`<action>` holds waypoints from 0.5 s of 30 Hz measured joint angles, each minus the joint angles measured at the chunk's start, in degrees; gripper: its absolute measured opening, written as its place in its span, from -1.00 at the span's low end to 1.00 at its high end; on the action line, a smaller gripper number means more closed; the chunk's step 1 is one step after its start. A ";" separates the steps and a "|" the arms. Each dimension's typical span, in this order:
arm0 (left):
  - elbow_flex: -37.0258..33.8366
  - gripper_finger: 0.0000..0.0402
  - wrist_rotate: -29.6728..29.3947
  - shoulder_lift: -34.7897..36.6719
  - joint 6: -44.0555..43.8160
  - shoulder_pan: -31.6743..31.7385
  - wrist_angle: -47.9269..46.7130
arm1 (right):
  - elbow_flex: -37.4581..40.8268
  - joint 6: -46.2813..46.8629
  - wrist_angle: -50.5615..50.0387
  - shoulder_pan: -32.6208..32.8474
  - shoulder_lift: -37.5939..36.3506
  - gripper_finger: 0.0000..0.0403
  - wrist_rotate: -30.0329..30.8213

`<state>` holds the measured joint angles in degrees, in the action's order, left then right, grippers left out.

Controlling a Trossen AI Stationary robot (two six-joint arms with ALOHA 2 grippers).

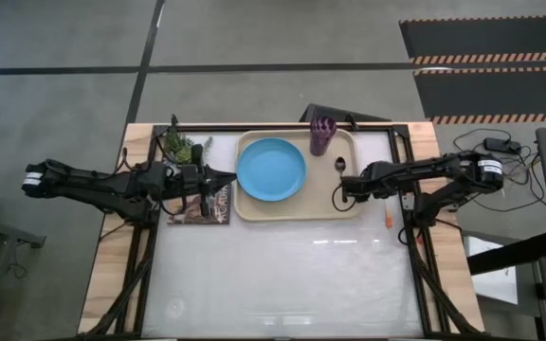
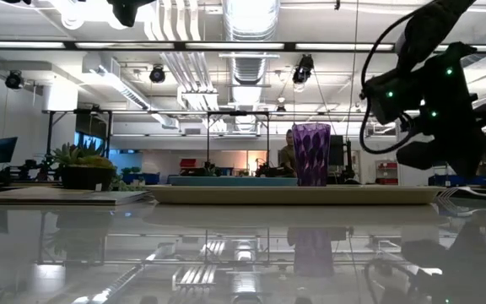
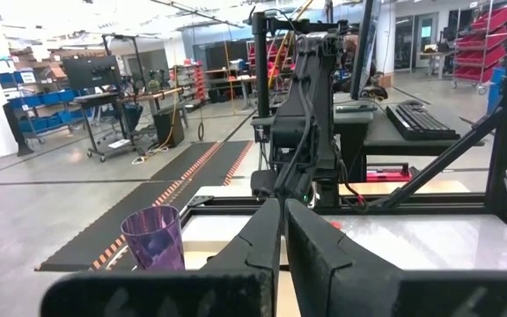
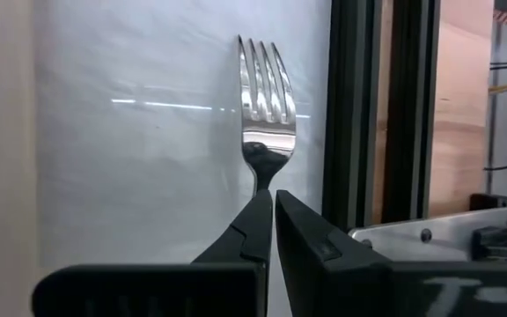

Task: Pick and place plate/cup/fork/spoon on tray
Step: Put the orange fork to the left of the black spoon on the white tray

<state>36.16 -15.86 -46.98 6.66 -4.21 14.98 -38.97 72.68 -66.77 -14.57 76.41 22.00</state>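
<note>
Right now the fork [image 4: 267, 123] is lying under the right hand [image 4: 269, 231]

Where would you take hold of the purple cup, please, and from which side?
Probably at its open rim, coming straight down from above and pinching one side of the ridged wall. The cup stands upright, mouth up, in the far right corner of the tray, apart from the plate, so nothing blocks its top.

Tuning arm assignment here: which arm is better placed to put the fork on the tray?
Right. The right gripper is already poised above the neck of the fork, beside the tray. The left gripper waits shut at the tray's opposite side.
</note>
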 joint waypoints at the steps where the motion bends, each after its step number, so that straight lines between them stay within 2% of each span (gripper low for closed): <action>1: 0.00 -0.98 0.00 0.00 0.02 0.00 0.00 | 0.16 -0.13 0.16 0.00 0.36 -0.96 0.02; 6: 0.00 -0.98 0.00 0.00 0.10 0.00 -0.02 | 0.60 0.21 0.41 0.00 0.51 -0.89 -0.02; 15: 0.00 -0.98 0.00 0.00 0.13 0.00 -0.02 | 3.71 0.86 5.60 0.02 0.37 -0.45 -0.12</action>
<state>36.16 -15.86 -46.98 6.79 -4.21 14.96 -35.26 73.54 -61.17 -14.55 76.77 21.87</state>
